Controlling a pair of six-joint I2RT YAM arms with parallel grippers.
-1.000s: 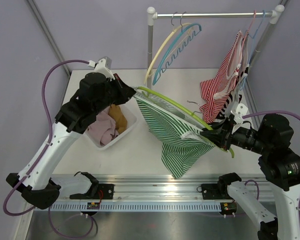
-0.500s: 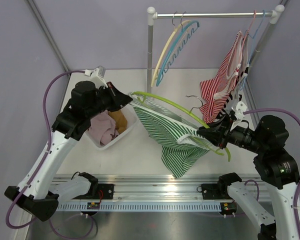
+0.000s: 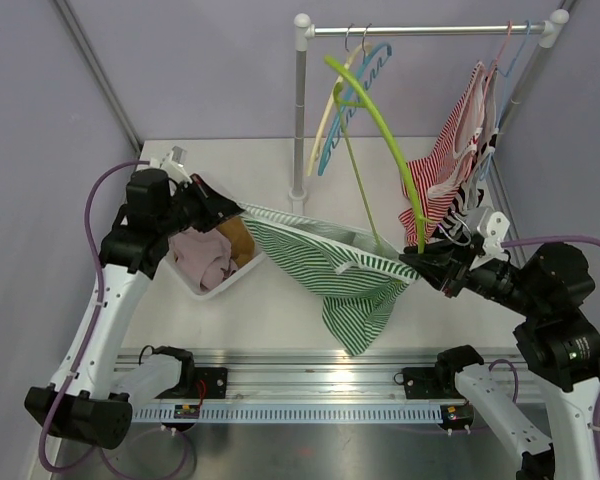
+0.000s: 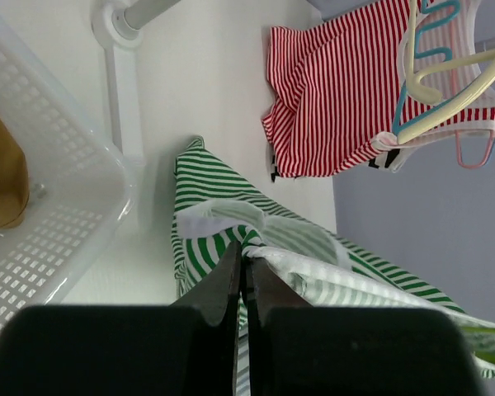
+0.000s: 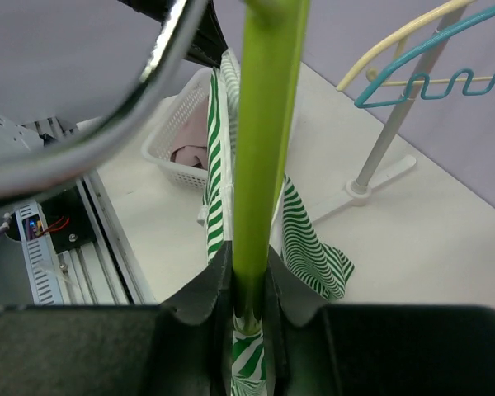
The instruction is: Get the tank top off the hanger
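Note:
The green-and-white striped tank top (image 3: 330,270) hangs stretched between my two grippers above the table. My left gripper (image 3: 238,210) is shut on its white-edged strap (image 4: 249,257), over the edge of the white basket (image 3: 255,262). My right gripper (image 3: 417,260) is shut on one end of the lime green hanger (image 3: 390,150), which swings up and back toward the rail. In the right wrist view the hanger arm (image 5: 264,148) runs straight up from my jaws, with the striped cloth (image 5: 305,239) draped below. One part of the top still lies over the hanger end by my right gripper.
A clothes rail (image 3: 420,30) on a white post (image 3: 300,120) holds yellow and teal hangers (image 3: 335,110) and a red striped top (image 3: 450,170). The basket holds pink and mustard clothes (image 3: 215,250). A metal rail (image 3: 300,370) runs along the near edge.
The green hanger has swung from lying across the garment to standing up toward the rail. My left gripper has pulled the strap left and lower. The top has slid off most of the hanger.

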